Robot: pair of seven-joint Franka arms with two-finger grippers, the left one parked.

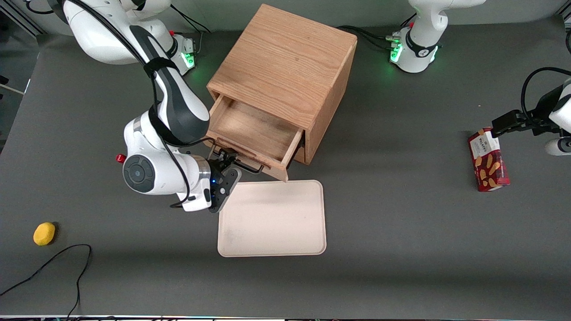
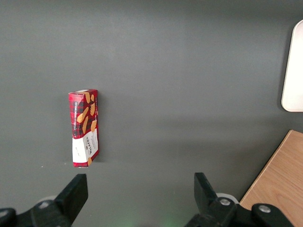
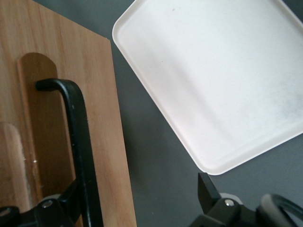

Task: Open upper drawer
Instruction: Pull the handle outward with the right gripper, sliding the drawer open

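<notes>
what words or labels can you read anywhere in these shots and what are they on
"WALKERS": on the white label of the red tartan biscuit box, lying toward the parked arm's end of the table; also seen in the left wrist view.
Smaller print on that box: too small to read.
No text on the upper drawer, the cream tray, the yellow object or the gripper at the drawer's handle.

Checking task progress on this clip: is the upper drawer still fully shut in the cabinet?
No. The upper drawer stands pulled out of the cabinet, its bare inside showing, with the gripper at its handle.
</notes>
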